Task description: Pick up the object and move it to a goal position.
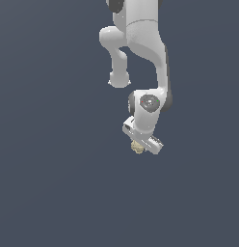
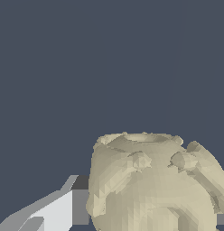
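The object (image 1: 136, 147) is a small pale beige lumpy ball just under the white hand of the arm in the exterior view. In the wrist view the object (image 2: 150, 180) looms large, with a bumpy faceted surface and a flattish rim on its far side. My gripper (image 1: 139, 144) is shut on it: one white and grey finger (image 2: 64, 210) presses against one side, and a sliver of the other finger (image 2: 221, 219) shows at the opposite side. The object's near part is cut off by the frame edge.
A plain dark blue-grey surface (image 1: 54, 183) surrounds the arm on all sides. The white arm (image 1: 140, 43) reaches in from the top of the exterior view.
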Robot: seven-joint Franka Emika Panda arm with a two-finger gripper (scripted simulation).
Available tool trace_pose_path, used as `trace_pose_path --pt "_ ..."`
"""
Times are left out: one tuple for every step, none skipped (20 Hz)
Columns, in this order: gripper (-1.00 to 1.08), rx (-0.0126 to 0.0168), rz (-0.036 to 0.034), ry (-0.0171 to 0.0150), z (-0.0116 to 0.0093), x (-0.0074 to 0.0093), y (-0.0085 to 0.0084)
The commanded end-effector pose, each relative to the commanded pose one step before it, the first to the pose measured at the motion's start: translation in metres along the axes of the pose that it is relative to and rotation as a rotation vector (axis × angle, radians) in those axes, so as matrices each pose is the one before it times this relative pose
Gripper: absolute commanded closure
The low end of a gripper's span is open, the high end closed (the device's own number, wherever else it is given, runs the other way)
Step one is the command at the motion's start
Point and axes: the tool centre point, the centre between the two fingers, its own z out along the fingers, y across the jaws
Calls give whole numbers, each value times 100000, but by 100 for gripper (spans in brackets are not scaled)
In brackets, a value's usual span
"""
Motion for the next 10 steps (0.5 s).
trace_pose_path --pt "108 6 4 5 -101 59 46" --pt "108 0 0 0 -144 69 60" --pt "108 0 0 0 -202 96 84" --pt "108 0 0 0 -261 125 109" --pt "108 0 0 0 -321 153 133" --pt "108 0 0 0 -382 183 159" --pt "108 0 0 0 -445 213 184" --pt "108 0 0 0 -511 244 211" --pt "108 17 31 -34 -572 292 251" --pt "108 0 0 0 -641 306 264"
